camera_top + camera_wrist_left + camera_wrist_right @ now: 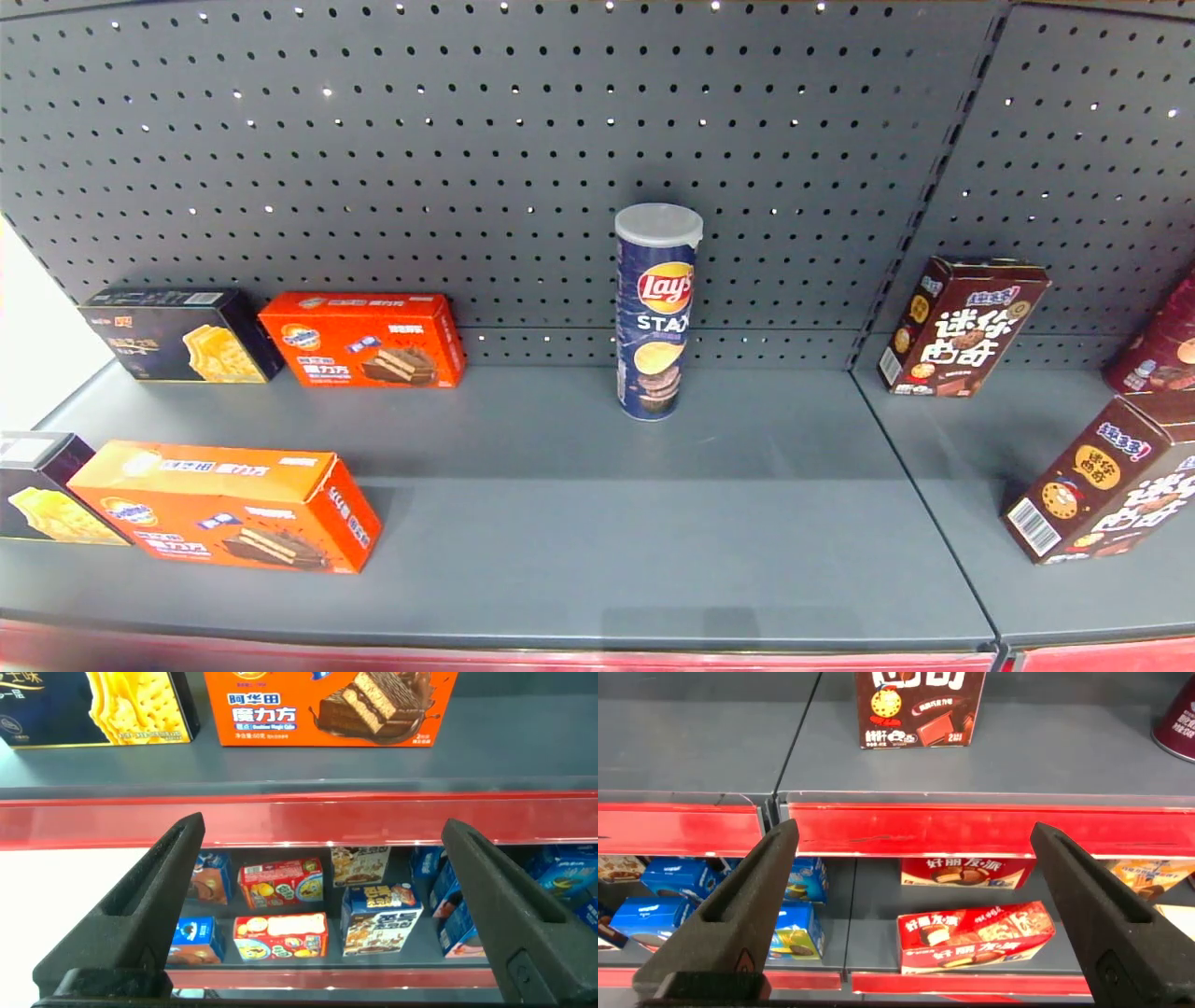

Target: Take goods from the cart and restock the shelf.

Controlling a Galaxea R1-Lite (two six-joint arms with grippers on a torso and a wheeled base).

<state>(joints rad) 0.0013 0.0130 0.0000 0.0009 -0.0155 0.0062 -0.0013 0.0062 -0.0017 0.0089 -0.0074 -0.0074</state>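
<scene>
Can (657, 313) stands upright mid-shelf (560, 523), near the pegboard (467, 140), well apart from the other goods. Orange boxes (229, 504) sit to its left, cookie boxes (962, 327) to its right. Left claw (324, 829) is spread wide and empty, level with the shelf's red lip (308, 817), below an orange box. Right claw (917, 829) is spread and empty at the same lip, below a cookie box.

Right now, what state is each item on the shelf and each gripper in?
chips can: upright, lid on.
rear orange box: on its long edge, closed.
front orange box: on its long edge, closed.
rear black box: on its long edge, closed.
rear brown box: standing on end, closed.
front brown box: standing on end, closed.
left gripper: open, empty.
right gripper: open, empty.
</scene>
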